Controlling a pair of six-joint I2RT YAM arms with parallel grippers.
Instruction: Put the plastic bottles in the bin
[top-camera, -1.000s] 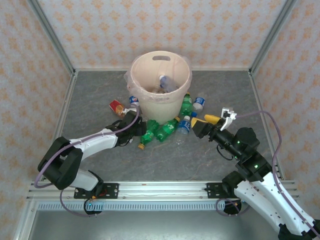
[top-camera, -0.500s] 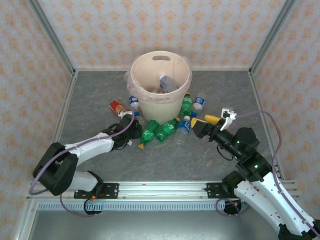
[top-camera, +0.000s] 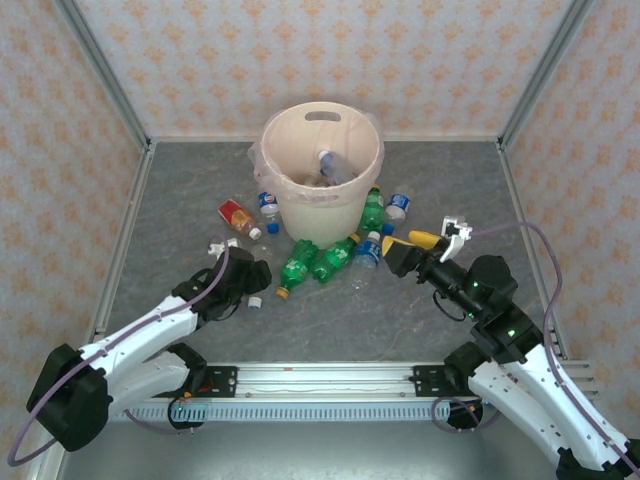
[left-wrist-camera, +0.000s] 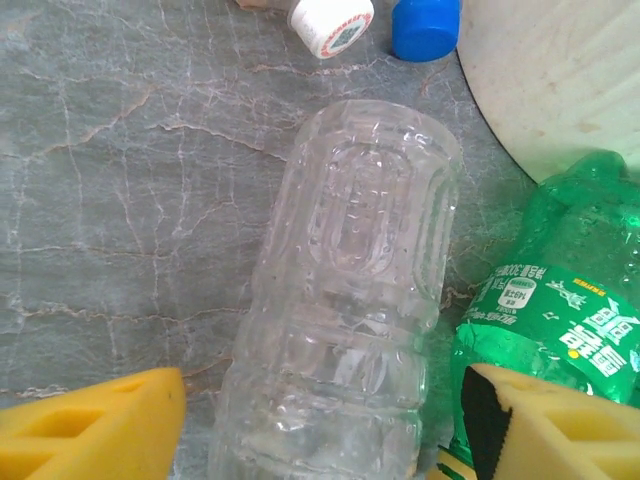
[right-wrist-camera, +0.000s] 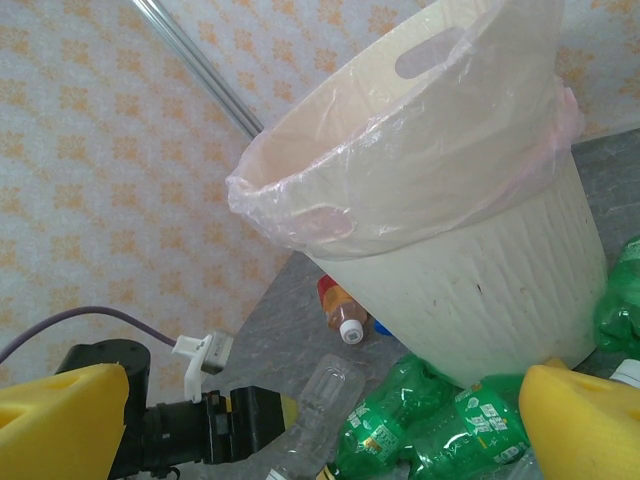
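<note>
While three green plastic bottles (top-camera: 297, 268), three blue-labelled clear ones (top-camera: 367, 250) and one orange-red labelled bottle (top-camera: 235, 215) crowd the base of the round cream plastic bin (top-camera: 318, 208) toward the table's back, a ribbed clear bottle (left-wrist-camera: 350, 280) lies untouched inside the spread left gripper (left-wrist-camera: 325, 400). Open grey marble tabletop (top-camera: 170, 180) stretches to both side walls (top-camera: 90, 150). The right gripper (top-camera: 406, 241) gapes, empty.

- The bin (right-wrist-camera: 480, 280) stands upright, a clear liner (right-wrist-camera: 330, 190) over its rim.
- Green bottles (right-wrist-camera: 430, 425) lie against its base, an orange-red labelled bottle (right-wrist-camera: 336, 299) just beside.
- The right gripper (right-wrist-camera: 320, 435) holds its yellow fingers (right-wrist-camera: 60, 420) wide apart.
</note>
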